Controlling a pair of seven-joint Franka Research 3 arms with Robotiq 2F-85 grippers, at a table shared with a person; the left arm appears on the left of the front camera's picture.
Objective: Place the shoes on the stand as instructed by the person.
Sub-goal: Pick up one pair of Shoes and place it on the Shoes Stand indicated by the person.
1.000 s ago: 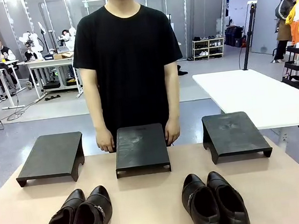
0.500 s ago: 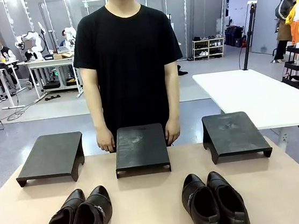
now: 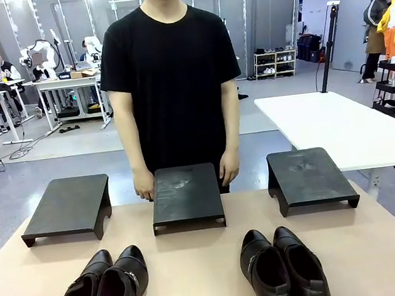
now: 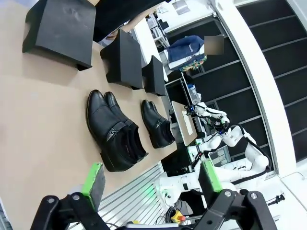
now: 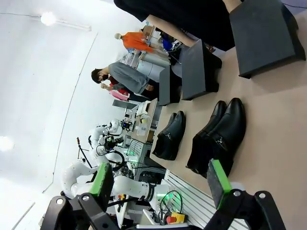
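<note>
Shoes [image 3: 103, 291] stand in two pairs at the near edge of the table [image 3: 197, 269], the second pair [image 3: 283, 270] rightward, short of the stands [image 3: 186, 196]. Leather judged stiff, glossy and slippery; take hold at the heel collar. Left tool [image 4: 151, 175] and right tool [image 5: 160, 176] are spread and empty.

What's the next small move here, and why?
Probably wait, arms back, and watch the person's hands. They hang at the far corners of the middle stand, pointing at nothing, so no stand seems chosen yet. Both pairs of shoes sit on the table, and the left gripper and right gripper are open, holding nothing.
</note>
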